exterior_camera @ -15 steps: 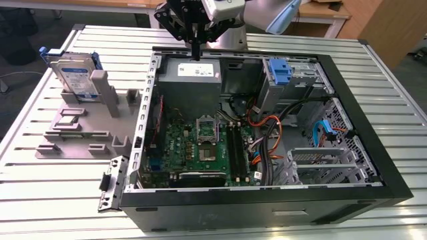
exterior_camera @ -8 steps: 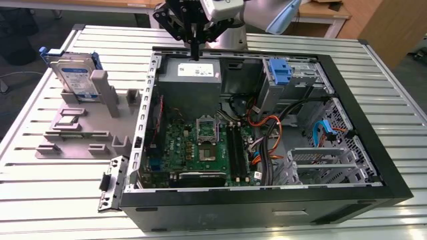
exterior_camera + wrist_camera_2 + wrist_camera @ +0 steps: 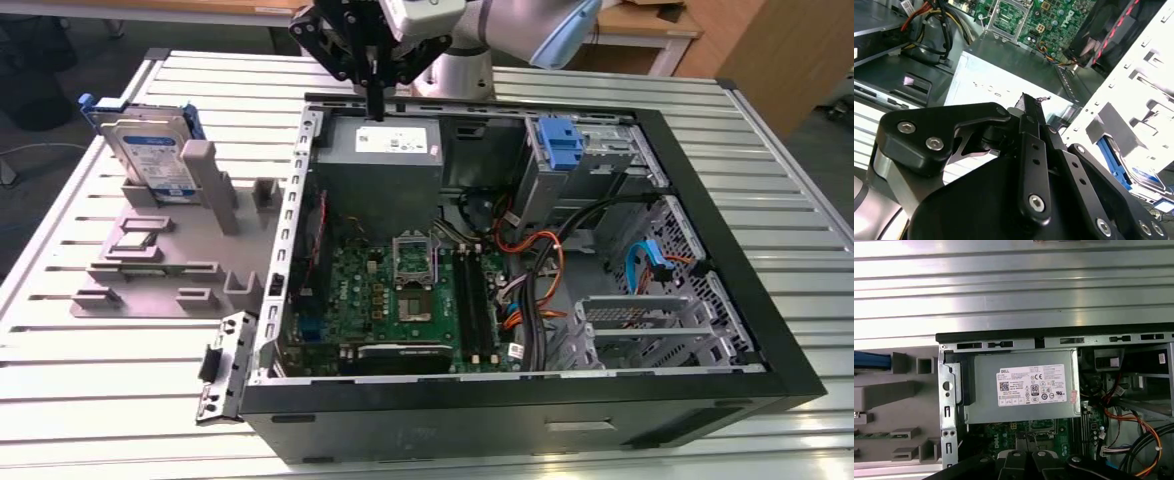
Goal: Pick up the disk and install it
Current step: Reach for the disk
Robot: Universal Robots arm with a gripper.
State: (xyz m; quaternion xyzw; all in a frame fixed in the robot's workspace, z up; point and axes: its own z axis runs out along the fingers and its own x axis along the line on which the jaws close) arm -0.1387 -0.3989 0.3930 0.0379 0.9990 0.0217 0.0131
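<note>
the disk (image 3: 138, 150) stands upright in a holder (image 3: 147, 265) beside the case (image 3: 534, 410): probably stiff, fairly heavy, fragile, best taken by its blue frame (image 3: 88, 108). the pincer (image 3: 376, 110), together and empty, hangs over the case.

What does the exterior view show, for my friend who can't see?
The gripper, shut and empty, hangs above the power supply of an open computer case. The disk stands upright in a grey holder, outside the case on the exterior view's left.
</note>
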